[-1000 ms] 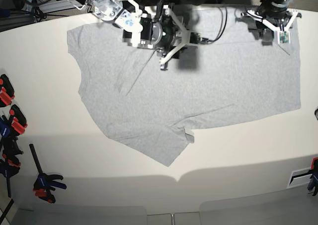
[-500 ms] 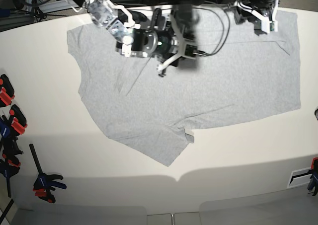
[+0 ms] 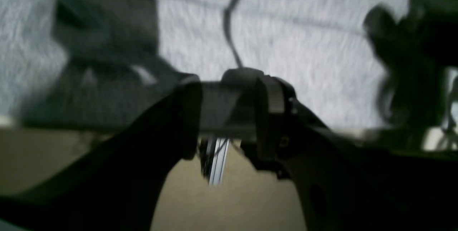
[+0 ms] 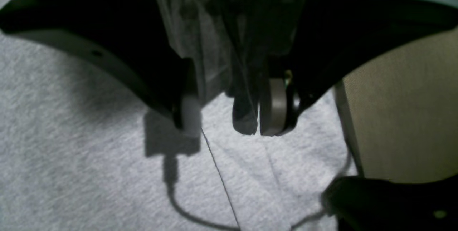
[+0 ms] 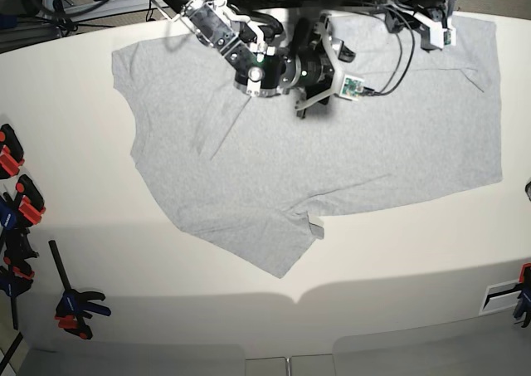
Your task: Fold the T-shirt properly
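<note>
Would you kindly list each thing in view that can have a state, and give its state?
T-shirt: spread flat on the table, plain side up, unfolded, a few creases.
Right gripper: open, just above the shirt, holding nothing.
Left gripper: too blurred to tell open or shut, near the shirt's far edge.
Clamps: lying at the table's edge, untouched.

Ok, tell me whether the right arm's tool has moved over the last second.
Yes. In the base view the right tool has shifted rightward and slightly toward the table's near edge, measured against the unmoved T-shirt.
</note>
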Motion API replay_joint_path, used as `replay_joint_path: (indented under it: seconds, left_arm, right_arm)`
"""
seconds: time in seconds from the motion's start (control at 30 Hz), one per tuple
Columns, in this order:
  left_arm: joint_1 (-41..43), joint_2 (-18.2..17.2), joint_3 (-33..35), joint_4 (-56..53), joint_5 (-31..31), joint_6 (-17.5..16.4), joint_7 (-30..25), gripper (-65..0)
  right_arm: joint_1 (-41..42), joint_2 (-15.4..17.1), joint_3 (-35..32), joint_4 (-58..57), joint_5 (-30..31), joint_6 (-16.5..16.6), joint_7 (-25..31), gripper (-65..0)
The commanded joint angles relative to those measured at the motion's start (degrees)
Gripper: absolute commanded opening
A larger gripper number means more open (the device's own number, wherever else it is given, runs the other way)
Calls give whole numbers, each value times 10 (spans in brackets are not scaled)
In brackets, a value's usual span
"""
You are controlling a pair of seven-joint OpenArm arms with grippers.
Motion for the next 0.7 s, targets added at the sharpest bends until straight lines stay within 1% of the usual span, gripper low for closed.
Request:
replay_joint_path:
  seconds: [0.0,0.1,0.2,0.37,0.47,0.53,0.67]
  left_arm:
    - [5,-3,-2,-3,1,2,8,-420]
    - [5,-3,-2,-10,1,2,10,-420]
    - [5,-3,-2,-10,1,2,10,-420]
    - [5,-3,-2,-10,1,2,10,-420]
    - [5,-3,-2,-10,1,2,11,-420]
    - [5,-3,-2,-10,1,2,11,-420]
    - [5,-3,-2,-10,2,2,13,-420]
  right_arm:
    - [9,-4,2,8,11,5,3,-389]
    - [9,-4,2,3,47,5,-25,-389]
    - [9,-4,2,-5,52,5,-29,-389]
    - [10,-4,2,-46,41,5,-29,-389]
    - [15,-4,2,-70,2,5,-6,-389]
    - [23,-4,2,-70,-14,5,6,-389]
    - [56,-4,2,-70,-14,5,7,-389]
